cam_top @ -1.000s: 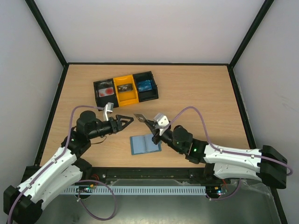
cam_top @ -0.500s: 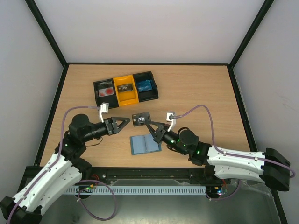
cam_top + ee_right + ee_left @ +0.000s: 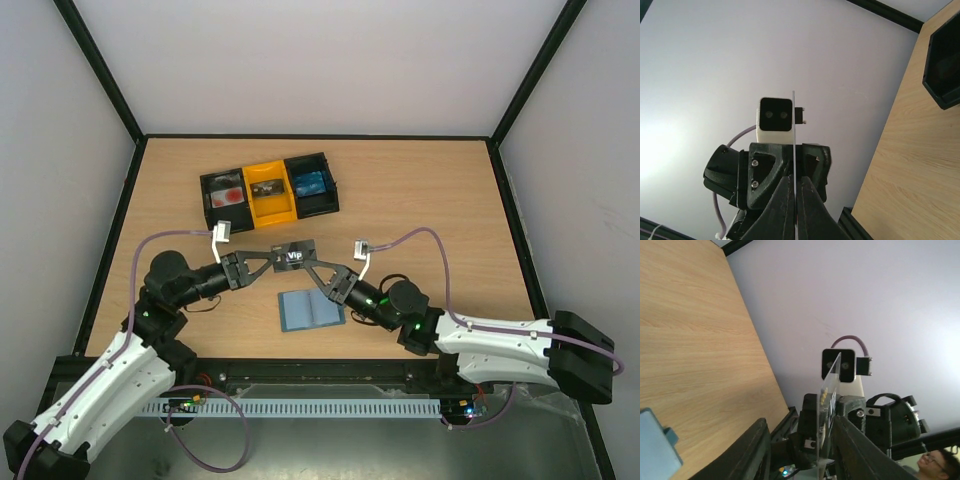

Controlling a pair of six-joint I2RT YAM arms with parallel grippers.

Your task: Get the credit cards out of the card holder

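A black credit card (image 3: 293, 255) with white print hangs in the air above the table. My right gripper (image 3: 314, 268) is shut on its right end. In the right wrist view the card (image 3: 794, 130) shows edge-on, pinched between the fingers (image 3: 782, 210). My left gripper (image 3: 268, 259) straddles the card's left end. In the left wrist view the card (image 3: 826, 405) stands between the two fingers (image 3: 752, 450), close to the right one, with a gap on the left. The slate-blue card holder (image 3: 310, 311) lies open on the table below, and its corner (image 3: 655, 442) shows in the left wrist view.
A three-compartment tray (image 3: 267, 190), black and yellow with cards in it, stands behind the grippers at the left middle; one black corner (image 3: 945, 60) shows in the right wrist view. Black frame posts and white walls ring the wooden table (image 3: 430, 200).
My left gripper has narrowed its jaws around the card's left end. The right gripper has swung the card left toward it and keeps its grip.
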